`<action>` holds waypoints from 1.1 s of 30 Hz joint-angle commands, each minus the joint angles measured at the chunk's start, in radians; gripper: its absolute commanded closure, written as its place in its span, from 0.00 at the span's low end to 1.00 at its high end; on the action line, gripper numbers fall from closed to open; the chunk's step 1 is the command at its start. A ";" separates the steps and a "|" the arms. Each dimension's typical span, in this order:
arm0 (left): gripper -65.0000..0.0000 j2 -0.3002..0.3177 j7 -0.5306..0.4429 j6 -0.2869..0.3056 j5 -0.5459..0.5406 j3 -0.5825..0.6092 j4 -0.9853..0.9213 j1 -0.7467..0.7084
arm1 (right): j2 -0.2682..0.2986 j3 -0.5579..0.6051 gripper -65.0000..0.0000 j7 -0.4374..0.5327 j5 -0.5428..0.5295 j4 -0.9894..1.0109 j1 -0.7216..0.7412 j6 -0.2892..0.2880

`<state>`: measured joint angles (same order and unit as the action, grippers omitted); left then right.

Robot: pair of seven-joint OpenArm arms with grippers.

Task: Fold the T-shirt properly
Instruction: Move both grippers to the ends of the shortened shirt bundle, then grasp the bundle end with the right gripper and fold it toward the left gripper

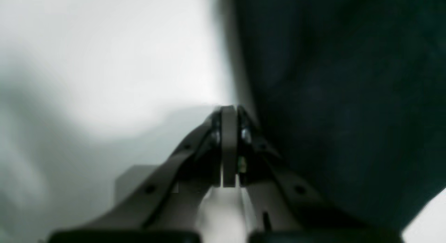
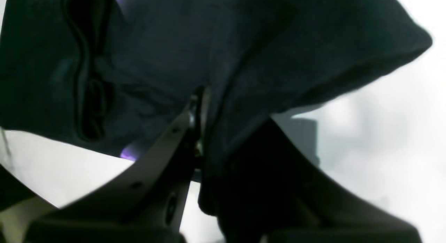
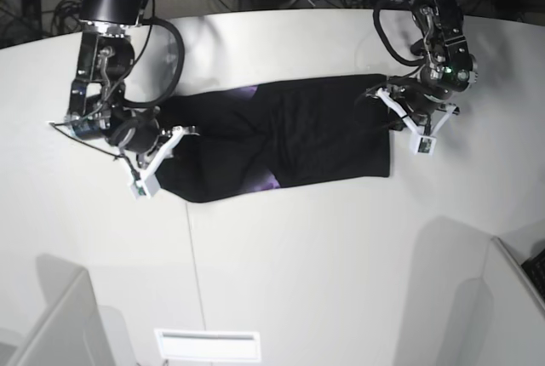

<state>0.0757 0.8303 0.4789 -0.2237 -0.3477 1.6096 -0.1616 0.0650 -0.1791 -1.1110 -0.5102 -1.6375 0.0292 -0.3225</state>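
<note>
Over on the left of the white table, the right gripper sits at the end of the black T-shirt, its jaws pinching a fold of the dark cloth. The shirt lies stretched out flat across the middle of the table, rumpled at that end, with small patches of purple print peeking through. On the right, the left gripper rests at the shirt's other edge, jaws pressed together; the cloth hangs just beside them.
</note>
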 commanded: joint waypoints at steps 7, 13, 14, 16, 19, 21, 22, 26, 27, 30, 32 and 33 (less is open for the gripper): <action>1.00 0.005 0.004 0.002 -0.001 0.002 0.010 0.004 | 0.003 0.112 1.00 0.012 -0.015 -0.152 0.007 0.038; 1.00 0.011 0.004 0.002 -0.001 0.000 0.010 0.001 | -0.023 0.192 1.00 0.018 -0.015 -0.174 0.007 0.038; 1.00 0.011 0.004 0.002 -0.001 0.000 0.010 0.001 | -0.034 0.195 1.00 0.018 -0.015 -0.174 0.005 0.038; 1.00 0.013 0.004 0.002 -0.001 0.000 0.010 0.001 | -0.050 0.203 1.00 0.018 -0.015 -0.185 0.001 0.038; 1.00 0.013 0.005 0.002 -0.001 0.000 0.010 0.001 | -0.066 0.241 1.00 0.015 -0.015 -0.226 -0.001 0.039; 1.00 0.013 0.005 0.002 -0.001 0.000 0.010 0.001 | -0.087 0.264 1.00 0.013 -0.015 -0.251 -0.012 0.039; 1.00 0.013 0.005 0.002 -0.001 0.000 0.010 0.001 | -0.098 0.272 1.00 0.016 -0.015 -0.252 -0.015 0.039; 1.00 0.013 0.005 0.002 -0.001 0.000 0.010 0.001 | -0.132 0.283 1.00 0.015 -0.015 -0.252 -0.022 0.039; 1.00 0.013 0.007 0.002 -0.001 0.002 0.010 0.000 | -0.141 0.283 1.00 0.015 -0.015 -0.252 -0.024 0.039; 1.00 0.013 0.007 0.002 -0.001 0.003 0.010 -0.002 | -0.155 0.296 1.00 0.018 -0.015 -0.252 -0.027 0.039; 1.00 0.013 0.007 0.002 -0.001 0.006 0.010 -0.003 | -0.155 0.324 1.00 0.019 -0.015 -0.252 -0.027 0.056; 1.00 0.013 0.007 0.002 -0.001 0.008 0.010 -0.003 | -0.155 0.339 1.00 0.019 -0.015 -0.252 -0.027 0.089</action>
<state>0.0826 0.8291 0.4793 -0.2287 -0.3405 1.6096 -0.1665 -0.0807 0.1593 -1.1191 -0.5011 -1.8732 -0.0120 -0.2287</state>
